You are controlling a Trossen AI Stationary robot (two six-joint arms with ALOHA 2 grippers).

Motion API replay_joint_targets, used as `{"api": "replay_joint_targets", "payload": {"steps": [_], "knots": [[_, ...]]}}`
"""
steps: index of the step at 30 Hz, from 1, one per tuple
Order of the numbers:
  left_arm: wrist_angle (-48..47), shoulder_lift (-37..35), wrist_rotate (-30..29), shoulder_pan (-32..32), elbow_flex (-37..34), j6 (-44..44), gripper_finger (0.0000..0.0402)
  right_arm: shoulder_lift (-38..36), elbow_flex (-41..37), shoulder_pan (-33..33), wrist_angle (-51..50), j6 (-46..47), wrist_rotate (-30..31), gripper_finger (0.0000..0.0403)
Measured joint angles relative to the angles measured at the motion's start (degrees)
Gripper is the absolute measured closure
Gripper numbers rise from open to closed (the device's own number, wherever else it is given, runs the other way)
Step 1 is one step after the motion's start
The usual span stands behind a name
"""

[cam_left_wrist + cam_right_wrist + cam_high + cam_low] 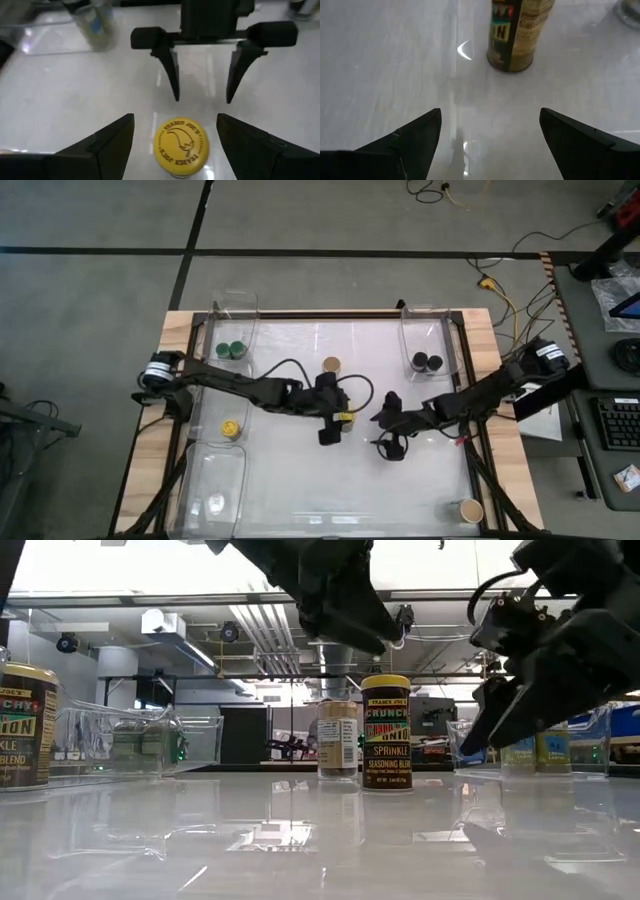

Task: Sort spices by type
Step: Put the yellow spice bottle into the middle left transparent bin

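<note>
Between the left gripper's (176,131) spread fingers stands a yellow-lidded jar (182,142), logo printed on its cap; opposite, the right gripper (490,131) hangs open, empty.

I see a glossy white bench (300,480) edged in pale wood. Clear bins sit at three of its corners: the far-left bin (235,330) holds green-lidded jars (230,350), the far-right bin (425,340) black-lidded jars (427,362), and the near-left bin (215,480) looks bare. Standing directly on the surface are a tan-lidded jar (332,365), a yellow-lidded jar (231,427) (181,142), and another tan-lidded jar (471,510) near the right corner.
</note>
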Motion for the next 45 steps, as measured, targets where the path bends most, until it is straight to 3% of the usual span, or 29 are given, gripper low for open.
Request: {"api": "replay_joint_targets", "payload": {"steps": [6, 19, 35, 45], "knots": [[-3.18, 0.63, 7.77, 3.28, 0.64, -5.67, 0.0132, 3.57, -0.39, 0.89, 2.20, 3.11, -0.02, 0.0078], [-10.92, 5.17, 10.77, 3.72, 7.54, -3.77, 0.0067, 10.33, 0.08, 0.87, 8.60, 5.09, 0.59, 0.0074], [-27.79, 15.00, 11.40, 3.72, 22.47, -1.21, 0.0068, 10.43, -0.08, 1.22, 8.43, 6.53, 0.37, 0.0078], [-29.60, 15.82, 11.36, 3.72, 23.63, -1.67, 0.0068, 10.43, -0.13, 1.24, 8.36, 6.53, 0.22, 0.0078]]}}
